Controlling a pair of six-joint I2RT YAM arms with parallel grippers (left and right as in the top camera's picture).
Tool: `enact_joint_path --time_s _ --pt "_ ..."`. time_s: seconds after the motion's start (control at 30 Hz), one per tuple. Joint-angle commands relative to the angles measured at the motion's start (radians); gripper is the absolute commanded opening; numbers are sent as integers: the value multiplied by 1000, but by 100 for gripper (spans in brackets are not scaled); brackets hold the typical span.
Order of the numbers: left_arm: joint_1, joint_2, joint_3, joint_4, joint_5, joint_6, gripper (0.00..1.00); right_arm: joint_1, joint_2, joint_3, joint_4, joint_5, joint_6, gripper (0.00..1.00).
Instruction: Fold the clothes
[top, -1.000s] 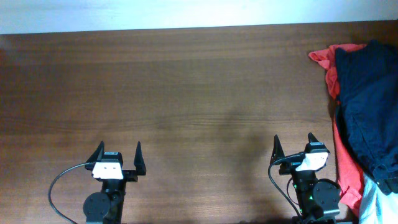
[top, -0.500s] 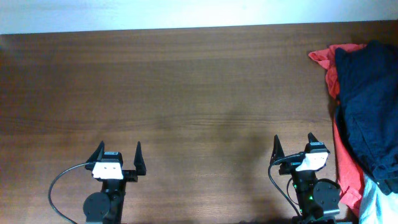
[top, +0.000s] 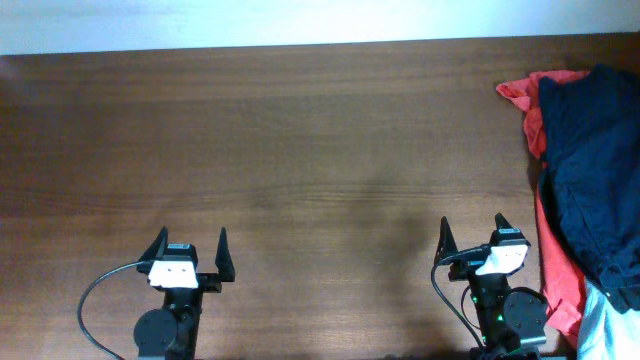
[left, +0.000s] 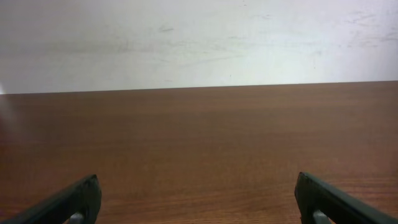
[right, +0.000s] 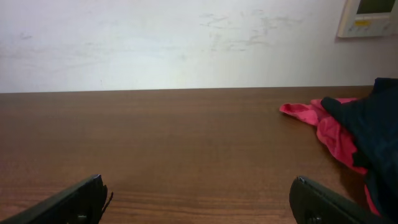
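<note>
The clothes, a heap of dark navy fabric (top: 592, 165), lie at the table's right edge on top of a red garment (top: 556, 270); the heap's shape is bunched and hard to read. The right wrist view shows the same navy fabric (right: 380, 127) at its right edge. My left gripper (top: 191, 235) rests open near the front left, over bare wood (left: 197, 180). My right gripper (top: 471, 222) stands open near the front right, just left of the pile, nothing between its fingers (right: 198, 180).
The brown wooden table (top: 300, 130) stretches wide between the arms and the far white wall. A pale fabric piece (top: 600, 325) shows at the front right corner under the pile. A wall controller (right: 370, 15) hangs behind the table.
</note>
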Motion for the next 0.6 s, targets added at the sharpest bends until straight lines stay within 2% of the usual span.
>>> enact_joint_path --time_s 0.0,0.57 --pt "5 -2 -4 -4 -10 15 99 5 -10 -5 -8 16 8 98" --pt "5 -2 -4 -4 -10 15 99 5 -10 -5 -7 24 8 99"
